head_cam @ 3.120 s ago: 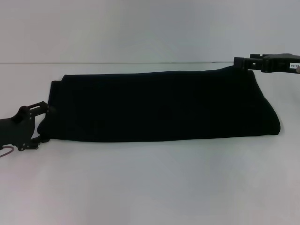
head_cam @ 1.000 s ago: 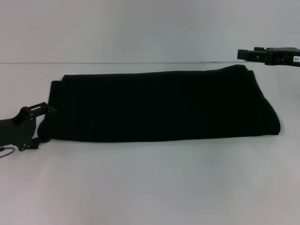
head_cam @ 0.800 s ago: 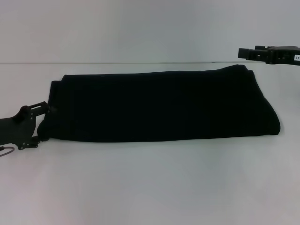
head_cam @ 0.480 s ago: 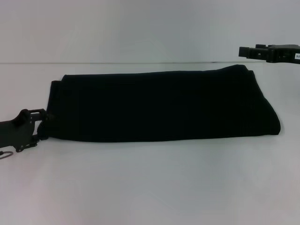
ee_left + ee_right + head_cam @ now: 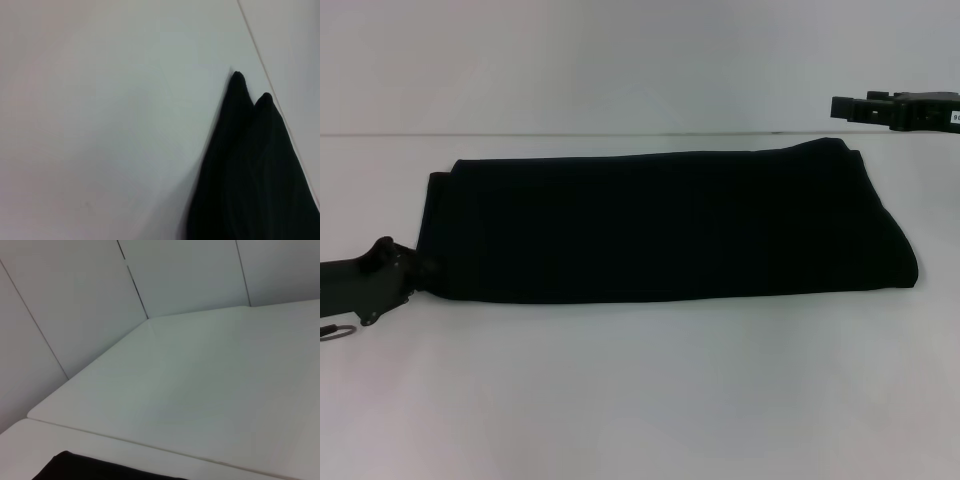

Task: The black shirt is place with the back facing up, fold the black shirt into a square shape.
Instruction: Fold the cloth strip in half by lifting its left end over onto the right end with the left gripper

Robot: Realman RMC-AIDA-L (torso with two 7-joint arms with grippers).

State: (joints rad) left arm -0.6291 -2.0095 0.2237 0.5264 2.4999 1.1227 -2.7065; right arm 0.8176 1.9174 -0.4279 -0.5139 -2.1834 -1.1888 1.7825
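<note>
Lying folded into a long band across the white table (image 5: 640, 400), the black shirt (image 5: 670, 225), its near-left corner touching the left gripper (image 5: 405, 272), far-right corner just below the raised right gripper (image 5: 840, 106), neither claw's opening discernible.

No legible text, brand or number appears in any view. The only marking is a small white label (image 5: 954, 117) on the right arm at the right edge of the head view; it is cut off by the picture's edge and its dark characters are too small to make out. The black shirt (image 5: 670, 225) lies with a plain side up and shows no lettering in the head view or in either wrist view. The tabletop (image 5: 640, 390) carries no print or signs.
</note>
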